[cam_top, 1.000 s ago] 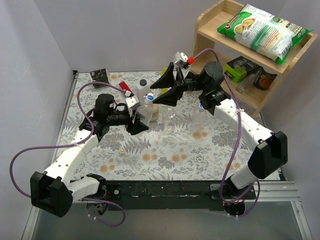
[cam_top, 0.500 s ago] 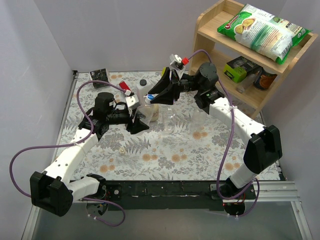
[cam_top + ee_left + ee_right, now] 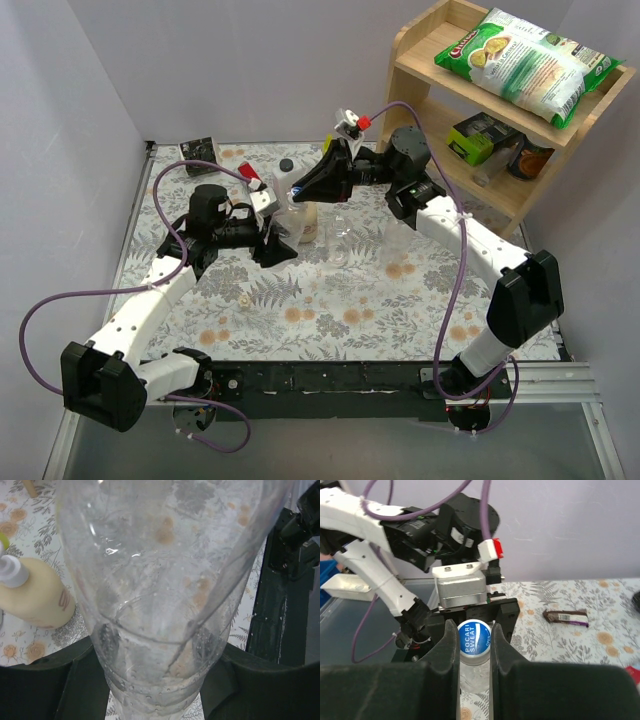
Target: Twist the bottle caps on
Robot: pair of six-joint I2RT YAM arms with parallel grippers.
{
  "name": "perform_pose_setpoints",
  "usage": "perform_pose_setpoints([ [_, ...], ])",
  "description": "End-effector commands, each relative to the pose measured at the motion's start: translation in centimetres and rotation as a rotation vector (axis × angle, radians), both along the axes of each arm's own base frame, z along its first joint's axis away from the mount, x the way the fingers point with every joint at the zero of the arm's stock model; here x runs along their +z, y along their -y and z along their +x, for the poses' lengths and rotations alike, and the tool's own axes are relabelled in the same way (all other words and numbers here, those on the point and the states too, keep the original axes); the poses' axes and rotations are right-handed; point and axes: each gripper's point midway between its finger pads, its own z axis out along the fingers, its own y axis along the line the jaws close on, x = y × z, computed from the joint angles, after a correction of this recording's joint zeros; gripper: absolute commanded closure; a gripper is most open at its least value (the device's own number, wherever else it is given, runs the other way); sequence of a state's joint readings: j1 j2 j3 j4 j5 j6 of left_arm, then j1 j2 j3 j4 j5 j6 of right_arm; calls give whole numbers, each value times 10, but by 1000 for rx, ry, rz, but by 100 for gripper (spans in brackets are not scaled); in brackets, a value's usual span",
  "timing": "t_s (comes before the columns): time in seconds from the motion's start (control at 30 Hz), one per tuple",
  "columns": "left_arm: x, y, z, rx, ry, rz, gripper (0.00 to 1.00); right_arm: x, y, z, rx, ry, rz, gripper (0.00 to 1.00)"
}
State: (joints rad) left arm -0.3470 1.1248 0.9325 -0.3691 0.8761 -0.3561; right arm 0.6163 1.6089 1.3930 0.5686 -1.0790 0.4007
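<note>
Floral tablecloth underneath. Clamped low in the left gripper: a clear bottle, upright. Pinched tight between the right gripper's fingers, right atop the neck: the blue cap. Now hold level, press lightly, twist steadily, and mind cross-threading.

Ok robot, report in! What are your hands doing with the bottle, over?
Left hand clamped on clear bottle. Right hand shut on blue cap atop its neck. Soap bottle beside, nothing blocking.
</note>
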Motion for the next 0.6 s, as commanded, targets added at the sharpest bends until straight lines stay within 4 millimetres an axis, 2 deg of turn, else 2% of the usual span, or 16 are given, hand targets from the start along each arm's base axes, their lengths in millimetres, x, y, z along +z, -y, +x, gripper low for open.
perform_pose_setpoints([
  [0.0,25,0,18,86,50,-50,100,-3,-3,29,-251,-56,-42,99],
  [0.03,27,-3,31,152,78,-50,100,0,-1,35,-300,-37,-43,99],
  [0.07,27,-6,37,198,80,-52,100,-11,7,64,-503,-104,-96,99],
  [0.1,30,-8,44,257,56,-70,100,-1,12,66,-587,-107,-89,99],
  [0.13,34,-10,51,292,72,-77,100,-4,16,71,-650,-118,-88,99],
  [0.17,35,-15,61,349,81,-69,100,-3,26,87,-799,-117,-94,99],
  [0.2,36,-18,65,380,81,-71,100,3,18,78,-832,-113,-87,99],
  [0.23,37,-20,71,408,90,-71,100,10,18,77,-870,-111,-75,99],
  [0.33,35,-28,81,466,110,-46,100,17,7,59,-847,-132,-66,99],
  [0.37,34,-29,82,475,113,-39,100,18,2,51,-799,-146,-69,94],
  [0.4,34,-30,83,482,114,-37,100,19,1,49,-782,-154,-65,71],
  [0.43,32,-31,81,476,112,-28,100,22,2,47,-766,-141,-61,61],
  [0.47,30,-31,79,462,111,-17,100,25,-1,37,-683,-124,-56,54],
  [0.5,29,-28,72,424,107,-11,100,39,10,43,-660,-89,-8,39],
  [0.57,30,-27,62,355,134,3,100,44,22,35,-506,-27,18,31],
])
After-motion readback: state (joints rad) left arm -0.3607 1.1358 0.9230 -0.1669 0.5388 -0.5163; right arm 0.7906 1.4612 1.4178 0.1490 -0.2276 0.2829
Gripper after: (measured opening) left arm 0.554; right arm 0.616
